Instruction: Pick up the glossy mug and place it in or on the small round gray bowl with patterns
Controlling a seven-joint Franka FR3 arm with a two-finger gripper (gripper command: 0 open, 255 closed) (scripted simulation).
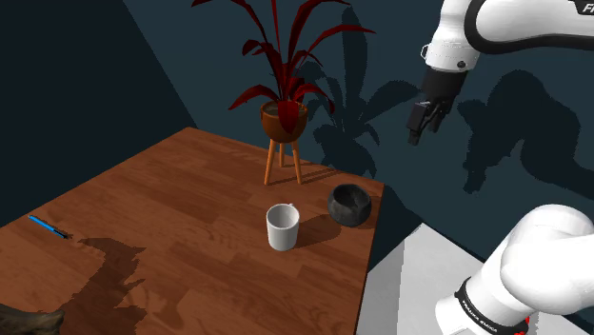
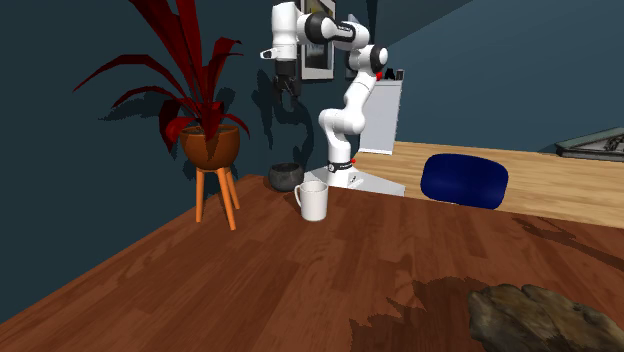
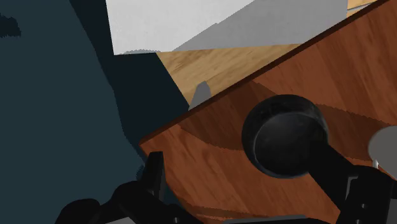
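White mug beside dark bowl (mug cropped in wrist view), claw released aloft.

Arm raised high, jaws spread apart, empty.

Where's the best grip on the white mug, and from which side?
Probably the rim, from straight above. The white mug stands upright with its mouth open, so one finger can go inside the wall and one outside. Pick the stretch of wall away from the dark bowl, which sits close beside it. The gripper is open, well above both.
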